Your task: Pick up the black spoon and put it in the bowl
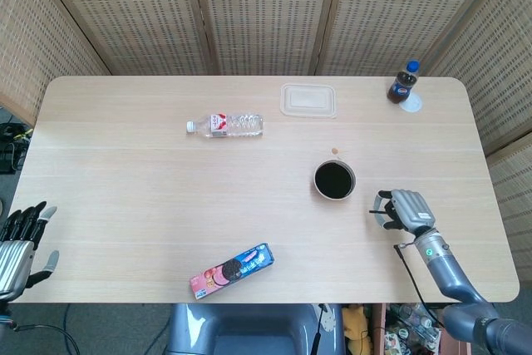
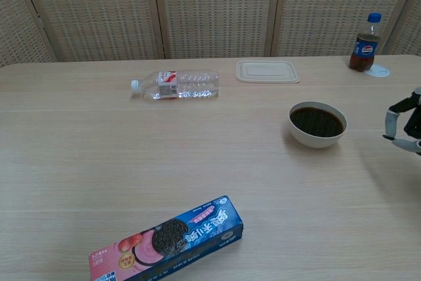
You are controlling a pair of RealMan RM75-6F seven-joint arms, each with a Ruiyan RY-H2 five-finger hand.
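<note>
A white bowl (image 1: 334, 180) with a dark inside stands right of the table's middle, also seen in the chest view as the bowl (image 2: 318, 125). A thin black spoon shows in my right hand. My right hand (image 1: 401, 209) hovers just right of the bowl, fingers nearly closed and pointing toward it, with the spoon in them; the chest view catches the right hand (image 2: 405, 122) at the frame's right edge. My left hand (image 1: 22, 240) hangs off the table's near left corner, fingers spread, holding nothing.
A cookie box (image 1: 232, 270) lies near the front edge. A water bottle (image 1: 226, 125) lies on its side at mid-left. A clear lidded container (image 1: 308, 99) and a cola bottle (image 1: 403, 82) stand at the back. A small tan speck (image 1: 334, 150) sits behind the bowl.
</note>
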